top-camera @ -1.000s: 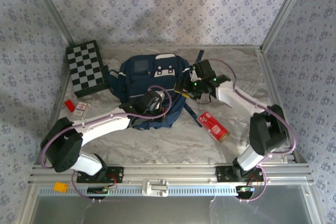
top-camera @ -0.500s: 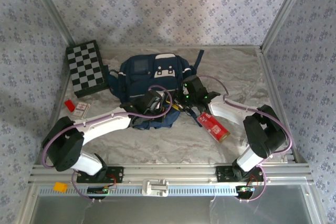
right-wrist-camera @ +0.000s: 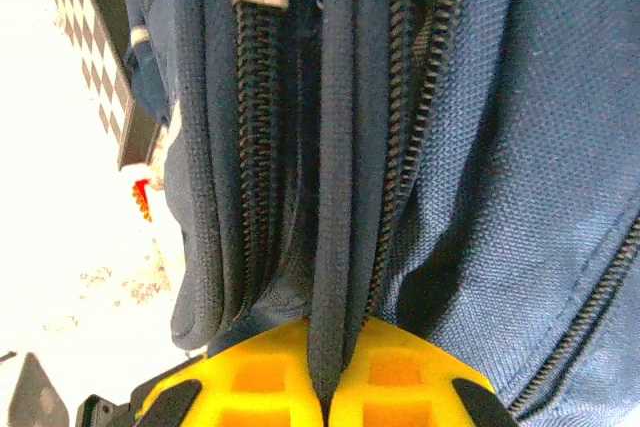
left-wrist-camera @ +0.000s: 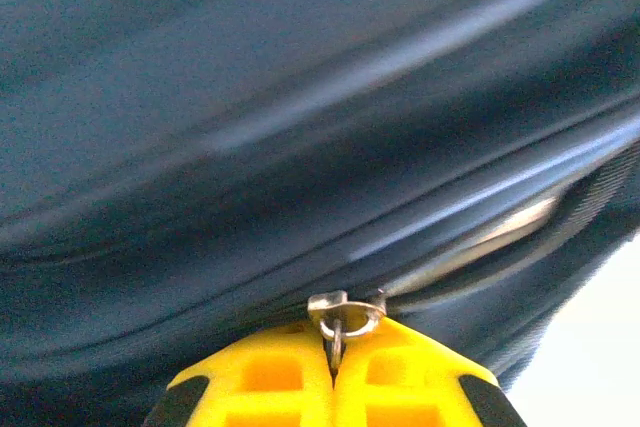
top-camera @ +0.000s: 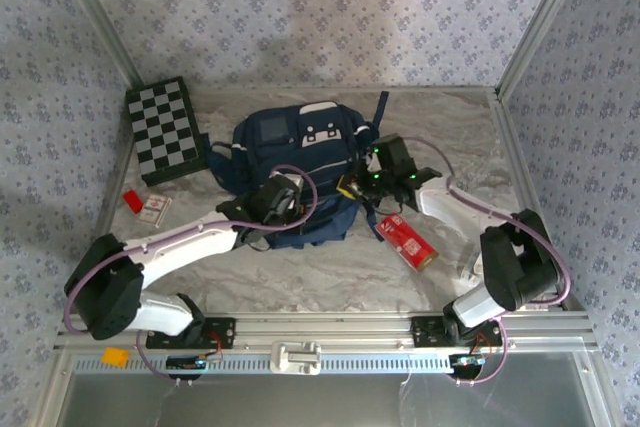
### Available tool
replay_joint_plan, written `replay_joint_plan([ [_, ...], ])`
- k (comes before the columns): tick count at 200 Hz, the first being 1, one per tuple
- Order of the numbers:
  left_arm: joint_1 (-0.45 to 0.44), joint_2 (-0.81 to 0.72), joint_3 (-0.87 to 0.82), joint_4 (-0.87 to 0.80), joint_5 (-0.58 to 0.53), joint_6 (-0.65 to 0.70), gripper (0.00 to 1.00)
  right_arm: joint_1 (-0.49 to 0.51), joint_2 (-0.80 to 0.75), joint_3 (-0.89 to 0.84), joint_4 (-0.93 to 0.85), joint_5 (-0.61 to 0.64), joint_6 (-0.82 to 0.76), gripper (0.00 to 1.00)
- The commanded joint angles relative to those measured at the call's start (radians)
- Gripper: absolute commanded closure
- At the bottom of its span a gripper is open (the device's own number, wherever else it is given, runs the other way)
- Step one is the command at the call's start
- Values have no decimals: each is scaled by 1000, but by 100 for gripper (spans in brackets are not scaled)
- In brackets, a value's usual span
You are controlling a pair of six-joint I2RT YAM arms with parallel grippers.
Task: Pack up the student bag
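The student bag [top-camera: 298, 147], a navy backpack with white patches, lies at the middle back of the table. My left gripper [top-camera: 283, 199] is at its near edge. In the left wrist view that gripper [left-wrist-camera: 334, 349] is shut, its yellow fingers [left-wrist-camera: 268, 372] pinching the metal zipper pull [left-wrist-camera: 338, 335] below the slider [left-wrist-camera: 346, 307]. My right gripper [top-camera: 350, 186] is at the bag's near right side. In the right wrist view it [right-wrist-camera: 329, 372] is shut on a dark piped edge [right-wrist-camera: 334, 207] of the student bag [right-wrist-camera: 530, 147], between two zipper tracks.
A red packet [top-camera: 407, 240] lies on the table just right of the bag, near the right arm. A black-and-white checkered board [top-camera: 165, 130] sits at the back left. A small red and white card [top-camera: 148, 206] lies by the left wall. Metal frame rails border the table.
My right gripper has shut on the bag's piped edge and risen slightly toward the back. The left gripper has slid a little to the left, still pinching the zipper pull. The bag has shifted.
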Motion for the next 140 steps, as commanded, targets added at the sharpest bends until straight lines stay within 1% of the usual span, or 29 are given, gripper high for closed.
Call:
replay_joint_plan([
  [1, 82, -31, -31, -67, -149, 7, 100, -106, -20, 21, -92, -28, -128, 100],
  [11, 95, -39, -37, -40, -166, 33, 100, -122, 0, 56, -114, -51, -154, 100],
  [28, 98, -43, -59, 44, -182, 77, 100, -122, 22, 116, -166, -34, -191, 100],
  [41, 103, -44, -65, 87, -153, 79, 100, -111, 16, 125, -151, -37, -167, 100],
  [51, 101, -48, -70, 117, -112, 82, 100, -91, 1, 127, -144, -27, -148, 100],
  [66, 92, -56, -87, 166, -89, 83, 100, -43, -17, 122, -135, 12, -115, 84],
  [85, 89, -56, -100, 200, -85, 93, 100, 29, -23, 96, -71, 67, -47, 69],
  [91, 90, -54, -96, 198, -85, 93, 100, 53, -20, 87, -39, 80, -20, 66],
  [110, 88, -44, -84, 199, -55, 92, 100, 113, 0, 76, 27, 151, 58, 60],
  [123, 86, -30, -93, 230, -41, 90, 100, 161, 17, 87, 52, 211, 84, 58],
  [140, 87, -8, -86, 241, -29, 84, 100, 213, 54, 107, 82, 275, 123, 57],
])
